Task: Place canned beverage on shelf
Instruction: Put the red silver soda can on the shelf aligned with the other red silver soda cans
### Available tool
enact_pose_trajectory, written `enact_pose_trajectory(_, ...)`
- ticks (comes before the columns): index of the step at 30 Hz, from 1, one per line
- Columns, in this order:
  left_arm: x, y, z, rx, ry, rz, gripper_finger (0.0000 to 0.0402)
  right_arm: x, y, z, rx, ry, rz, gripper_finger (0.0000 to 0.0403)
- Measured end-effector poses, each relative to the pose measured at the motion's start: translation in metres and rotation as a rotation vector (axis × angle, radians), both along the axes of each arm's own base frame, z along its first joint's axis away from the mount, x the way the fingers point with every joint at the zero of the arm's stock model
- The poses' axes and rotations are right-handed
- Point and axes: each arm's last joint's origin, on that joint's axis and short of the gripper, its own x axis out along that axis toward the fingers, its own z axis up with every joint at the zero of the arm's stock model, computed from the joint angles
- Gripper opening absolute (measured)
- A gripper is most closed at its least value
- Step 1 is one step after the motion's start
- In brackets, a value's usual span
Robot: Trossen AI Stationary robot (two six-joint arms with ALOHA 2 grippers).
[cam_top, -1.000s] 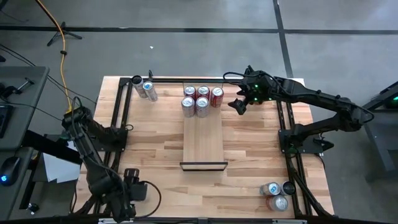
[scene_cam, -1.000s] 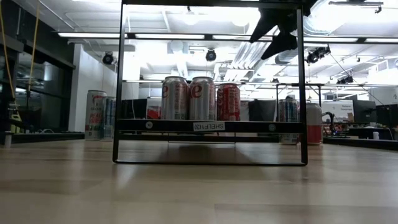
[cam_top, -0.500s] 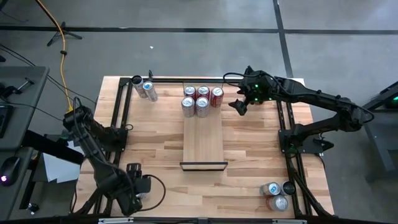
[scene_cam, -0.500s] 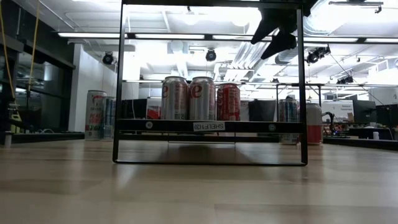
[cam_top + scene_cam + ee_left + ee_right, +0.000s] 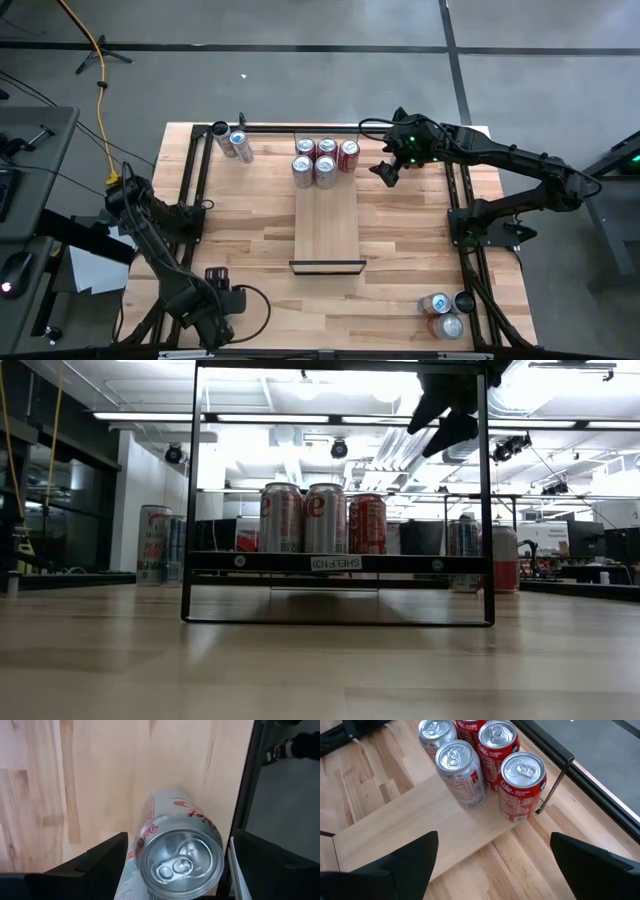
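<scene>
Canned beverage (image 5: 175, 850) stands upright on the tabletop (image 5: 400, 250) between the spread, non-gripping fingers of the left gripper (image 5: 218, 302). Right gripper (image 5: 385, 170) hangs open beside the shelf (image 5: 327, 225), empty.

two dark jointed arms (image 5: 520, 165), black cables, green indicator light (image 5: 408, 141)

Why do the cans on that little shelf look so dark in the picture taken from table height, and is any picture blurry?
Low view: bright ceiling lights behind the shelf backlight its cans, dimming their fronts. Right wrist view: even light, crisp labels on the cans. Left wrist view: the can is in the lower middle of the frame, its lid sharp, its label hard to read. High view: flat light, faint shadows.
</scene>
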Motion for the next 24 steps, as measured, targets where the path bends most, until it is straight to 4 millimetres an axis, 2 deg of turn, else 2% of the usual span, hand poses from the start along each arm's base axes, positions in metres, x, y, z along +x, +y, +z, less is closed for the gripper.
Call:
enact_pose_trajectory(7, 0.003, -0.009, -0.022, 0.022, 0.114, -0.03, 0.031, 0.0, 0.0, 0.0, -0.002, 0.002, 0.002, 0.0371)
enact_pose_trajectory(14, 0.008, -0.011, -0.032, 0.046, 0.128, -0.021, 0.0308, 0.0, 0.0, 0.0, -0.002, 0.002, 0.003, 0.0371)
enact_pose_trajectory(17, 0.008, -0.011, -0.033, 0.047, 0.13, -0.021, 0.0282, 0.0, 0.0, 0.0, -0.003, 0.003, 0.004, 0.0371)
enact_pose_trajectory(20, 0.009, -0.008, -0.029, 0.038, 0.124, -0.012, 0.0229, 0.0, 0.0, 0.0, -0.003, 0.003, 0.004, 0.0371)
enact_pose_trajectory(24, 0.015, 0.005, -0.012, -0.003, 0.094, 0.02, 0.0225, 0.0, 0.0, 0.0, -0.012, 0.007, 0.014, 0.0371)
